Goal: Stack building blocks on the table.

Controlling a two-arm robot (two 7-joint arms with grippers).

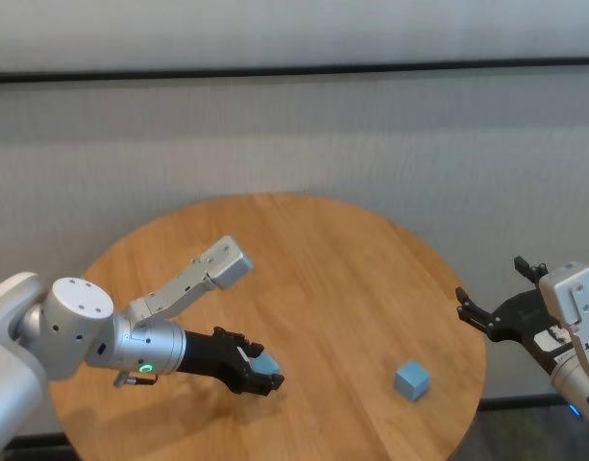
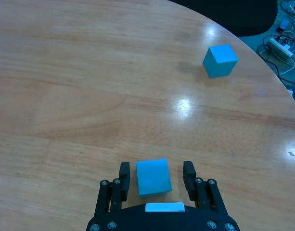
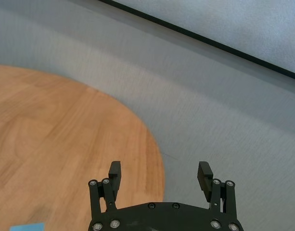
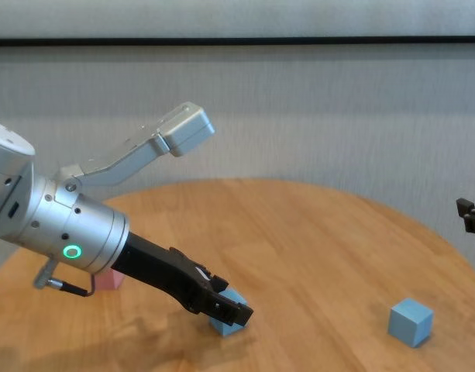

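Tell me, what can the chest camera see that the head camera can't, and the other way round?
Only the chest view shows a pink block, tucked behind the left arm. Only the head view shows the whole right gripper, open, hanging off the table's right edge. Both show the left gripper low around a blue block, a gap visible beside it, and a second blue block alone to the right.
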